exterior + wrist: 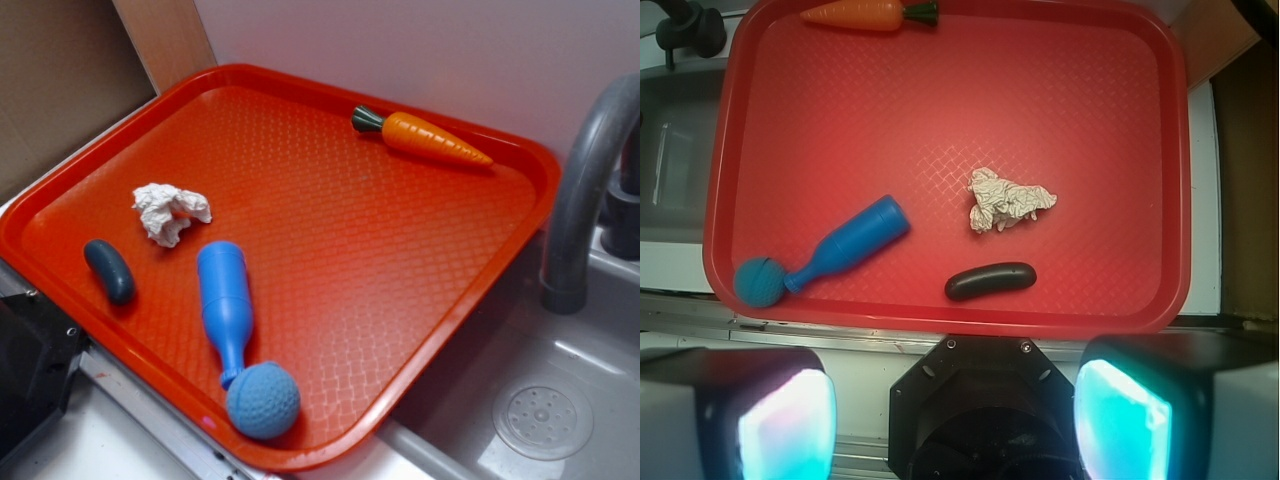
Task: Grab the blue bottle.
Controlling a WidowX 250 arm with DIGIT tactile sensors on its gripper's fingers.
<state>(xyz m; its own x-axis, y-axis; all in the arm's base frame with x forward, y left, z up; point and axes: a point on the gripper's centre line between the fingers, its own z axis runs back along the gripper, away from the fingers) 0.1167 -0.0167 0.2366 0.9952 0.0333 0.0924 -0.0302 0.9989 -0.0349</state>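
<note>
On the near-left part of the red tray (330,90) lies the blue bottle (224,300), flat on its side with its broad base pointing toward the middle of the tray and its narrow neck pointing at the near rim. The neck's mouth touches the dimpled blue ball (263,400), which sits just inside that rim.

The wrist view looks down on the whole tray from high above and beyond its near edge, with the gripper (955,415) low in the frame. Its two fingers (785,420) stand wide apart at either side of the picture and nothing is between them. In the exterior view only a dark part of the rig shows at the left edge, so the arm is judged to be well apart from the bottle. The step in hand looks like the very start: the approach has not yet begun.

The next move calls for carrying the gripper over the bottle's cylindrical body, turning the wrist so the fingers straddle the body across its width, then descending and closing. Aiming at the thick body, away from the neck, should keep the fingers off the ball.

The tray also holds a crumpled white paper wad (170,212) just beyond the bottle's base, a dark capsule (110,271) to the left of the bottle near the rim, and a toy carrot (425,137) at the far right edge, well apart from the rest. A grey sink (545,415) and faucet (585,190) lie to the right of the tray.
</note>
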